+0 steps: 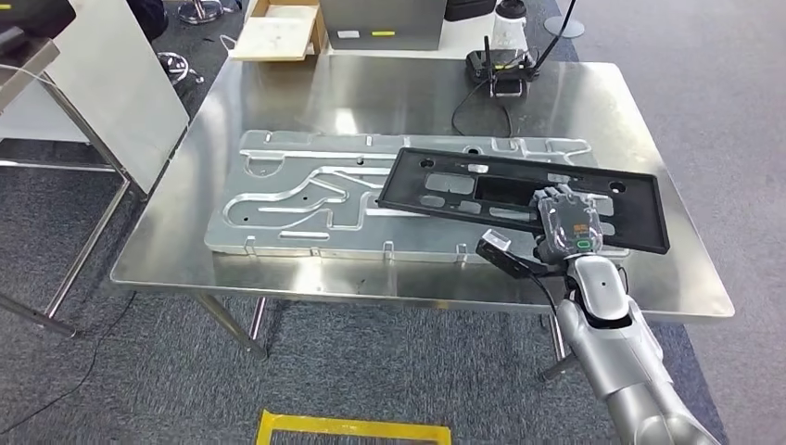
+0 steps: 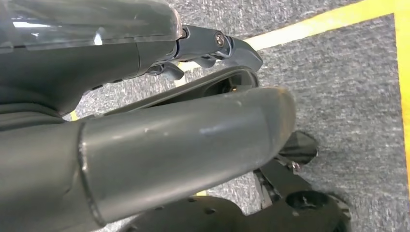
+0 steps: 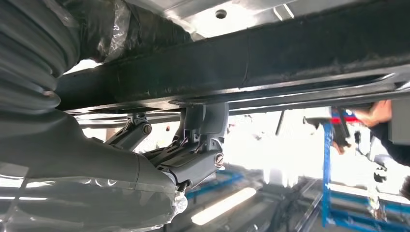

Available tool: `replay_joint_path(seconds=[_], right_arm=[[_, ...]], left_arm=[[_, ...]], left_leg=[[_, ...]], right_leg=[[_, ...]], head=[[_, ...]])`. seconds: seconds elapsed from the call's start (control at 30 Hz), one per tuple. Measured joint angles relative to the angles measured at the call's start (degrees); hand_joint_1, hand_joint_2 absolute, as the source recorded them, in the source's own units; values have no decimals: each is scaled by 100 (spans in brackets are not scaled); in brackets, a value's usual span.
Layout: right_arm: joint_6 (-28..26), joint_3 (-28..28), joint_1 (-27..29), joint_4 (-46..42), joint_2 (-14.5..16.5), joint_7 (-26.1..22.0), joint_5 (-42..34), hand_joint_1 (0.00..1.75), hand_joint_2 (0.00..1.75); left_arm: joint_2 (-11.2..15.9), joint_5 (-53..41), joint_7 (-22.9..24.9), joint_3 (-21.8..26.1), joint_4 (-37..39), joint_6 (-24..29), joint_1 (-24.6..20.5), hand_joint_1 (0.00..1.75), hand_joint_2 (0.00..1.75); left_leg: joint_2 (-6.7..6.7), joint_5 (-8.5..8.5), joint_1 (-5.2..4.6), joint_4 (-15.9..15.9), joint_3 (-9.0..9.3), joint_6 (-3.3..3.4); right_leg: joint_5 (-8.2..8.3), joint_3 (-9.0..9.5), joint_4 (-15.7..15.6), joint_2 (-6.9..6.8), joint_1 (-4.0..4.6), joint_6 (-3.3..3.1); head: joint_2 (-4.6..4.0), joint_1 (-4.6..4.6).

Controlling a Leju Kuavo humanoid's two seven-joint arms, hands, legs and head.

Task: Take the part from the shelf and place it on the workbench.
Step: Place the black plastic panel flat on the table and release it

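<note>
The part point(image 1: 640, 218) is a long black rectangular frame with several cut-outs. It lies slanted over the right half of a grey machined fixture plate point(image 1: 306, 199) on the steel workbench point(image 1: 278, 102). My right hand point(image 1: 567, 222) grips the part's near long edge towards its right end. In the right wrist view the dark fingers point(image 3: 193, 154) curl over the part's black rim point(image 3: 270, 58). Whether the part's left end touches the plate I cannot tell. My left hand point(image 2: 193, 140) hangs low over grey carpet, holding nothing, its thumb apart from the darker fingers point(image 2: 217, 43).
A black device with antennas point(image 1: 500, 69) and its cable sit at the workbench's far edge. A cardboard box point(image 1: 278, 32) stands beyond it. A white panel point(image 1: 120, 83) leans at the left. Yellow floor tape point(image 1: 352, 428) marks the carpet in front of me.
</note>
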Motion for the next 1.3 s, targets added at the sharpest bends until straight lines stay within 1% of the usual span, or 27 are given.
replay_joint_path(seconds=[0.07, 0.13, 0.17, 0.23, 0.27, 0.3, 0.33, 0.4, 0.43, 0.47, 0.53, 0.6, 0.63, 0.67, 0.73, 0.77, 0.8, 0.83, 0.9, 0.93, 0.97, 1.03, 1.07, 1.13, 1.2, 1.27, 1.3], right_arm=[[43, 76, -134, 107, 102, 11, 40, 175, 175], [98, 166, -280, 210, 225, 8, 74, 175, 175], [124, 218, -356, 266, 296, 13, 86, 175, 175], [156, 328, -487, 387, 427, 32, 98, 175, 175], [159, 383, -526, 443, 485, 42, 106, 175, 175], [162, 436, -549, 489, 535, 45, 114, 175, 175], [167, 489, -568, 529, 578, 42, 121, 175, 175], [195, 590, -627, 599, 659, 34, 136, 175, 175], [219, 641, -678, 639, 699, 33, 139, 175, 175], [244, 689, -728, 682, 741, 33, 143, 175, 175], [287, 784, -802, 759, 828, 33, 148, 175, 175], [307, 856, -838, 808, 896, 30, 158, 175, 175], [314, 883, -862, 829, 920, 31, 161, 175, 175], [319, 899, -886, 849, 934, 32, 162, 175, 175], [326, 922, -916, 899, 949, 35, 157, 175, 175], [327, 931, -916, 929, 951, 34, 154, 175, 175], [327, 943, -912, 963, 953, 34, 145, 175, 175], [326, 953, -911, 994, 954, 34, 133, 175, 175], [315, 964, -916, 1052, 955, 39, 84, 175, 175], [301, 965, -921, 1080, 955, 44, 54, 175, 175], [286, 966, -917, 1107, 955, 48, 21, 131, 175], [251, 971, -899, 1153, 955, 51, -33, 44, 175], [237, 972, -886, 1173, 951, 51, -54, 0, 175], [194, 973, -879, 1217, 945, 50, -91, 0, 175], [134, 973, -873, 1255, 943, 49, -122, 0, 175], [98, 973, -842, 1293, 940, 49, -143, 0, 175], [90, 973, -819, 1312, 938, 49, -150, 0, 175]], left_arm=[[-1, -23, 11, -14, 0, -1, -23, 0, 0], [-6, -50, 26, -19, 1, -5, -36, 0, 0], [-9, -61, 39, -21, 1, -7, -42, 0, 0], [-13, -72, 58, -26, 1, -9, -51, 0, 0], [-13, -73, 66, -31, 0, -9, -51, 0, 0], [-13, -74, 68, -37, 0, -9, -49, 0, 0], [-13, -75, 70, -44, 1, -9, -48, 0, 0], [-7, -79, 76, -55, 1, -9, -45, 0, 0], [-3, -84, 82, -57, 1, -9, -45, 0, 0], [1, -87, 92, -60, 1, -10, -49, 0, 0], [2, -94, 110, -68, 2, -11, -62, 0, 0], [-6, -94, 120, -90, 2, -11, -64, 0, 0], [-11, -94, 124, -102, 2, -11, -64, 0, 0], [-16, -94, 126, -113, 2, -11, -68, 0, 0], [-21, -93, 128, -126, 2, -11, -80, 0, 0], [-24, -93, 128, -130, 2, -11, -81, 0, 0], [-27, -93, 128, -133, 2, -11, -76, 0, 0], [-29, -94, 128, -135, 2, -9, -69, 0, 0], [-33, -93, 128, -140, 2, 4, -56, 0, 0], [-35, -92, 127, -143, 2, 23, -59, 0, 0], [-36, -88, 123, -144, 2, 43, -64, 0, 44], [-35, -98, 119, -148, 2, 90, -74, 0, 131], [-34, -112, 120, -153, 2, 108, -73, 0, 175], [-34, -132, 127, -165, 2, 135, -66, 0, 87], [-34, -102, 124, -169, 2, 149, -64, 0, 0], [-31, -72, 117, -169, 2, 158, -64, 0, 0], [-28, -63, 116, -169, 2, 160, -56, 0, 0]], left_leg=[[5, -36, 15, -7, 20, -64], [12, -173, 29, 259, -90, -117], [15, -296, 33, 577, -260, -135], [16, -513, 33, 1362, -748, -150], [16, -520, 30, 1634, -962, -144], [16, -401, 22, 1689, -1078, -122], [15, -170, 7, 1516, -1084, -84], [14, 381, -46, 777, -868, 40], [17, 541, -73, 445, -741, 98], [22, 595, -95, 232, -656, 139], [30, 538, -115, 87, -589, 166], [35, 527, -67, -39, -496, 175], [37, 526, -41, -104, -434, 188], [39, 518, -18, -153, -373, 199], [29, 467, -19, -170, -301, 215], [22, 434, -15, -163, -268, 208], [14, 393, -7, -150, -229, 194], [8, 347, 3, -129, -185, 174], [1, 234, 25, -69, -104, 120], [-1, 181, 22, -28, -88, 84], [-2, 145, 17, -1, -89, 44], [0, 116, 8, 15, -105, -25], [2, 103, 14, 3, -100, -55], [12, -7, 28, 140, -134, -107], [18, -277, 35, 708, -401, -141], [19, -516, 36, 1443, -817, -154], [19, -507, 35, 1619, -946, -147]], right_leg=[[-43, 27, -38, 11, 4, -95], [-80, 101, -69, 8, -3, -189], [-101, 141, -82, 3, 0, -228], [-155, 206, -86, 3, 31, -279], [-188, 247, -86, 7, 52, -295], [-226, 298, -86, 10, 73, -303], [-269, 361, -86, 13, 95, -307], [-362, 486, -88, 11, 136, -307], [-399, 522, -89, 18, 150, -296], [-425, 535, -92, 22, 155, -278], [-451, 536, -120, 32, 149, -227], [-503, 554, -107, 23, 149, -175], [-576, 502, 26, 21, 150, -147], [-684, 378, 275, 19, 139, -119], [-914, -50, 980, 18, 94, -62], [-937, -253, 1243, 16, 68, -34], [-846, -379, 1325, 13, 42, -8], [-650, -405, 1206, 7, 19, 13], [-141, -224, 556, -15, -13, 39], [2, -116, 264, -21, -5, 34], [58, -48, 83, -21, 6, 6], [8, -20, 6, -7, 44, -74], [-3, -15, -3, -2, 39, -122], [-15, 34, -47, 3, 24, -196], [-33, 91, -76, 1, 18, -254], [-58, 121, -77, -3, 39, -289], [-70, 137, -77, 0, 52, -298]], head=[[1, -2], [1, -3], [1, -4], [1, -5], [1, -4], [1, -4], [0, -4], [0, -1], [0, 0], [0, 1], [1, -1], [1, -1], [1, 0], [1, 2], [1, 4], [1, 5], [1, 3], [1, 4], [0, 5], [0, 3], [0, 1], [0, -2], [0, -1], [0, -2], [0, -1], [0, -1], [0, -2]])
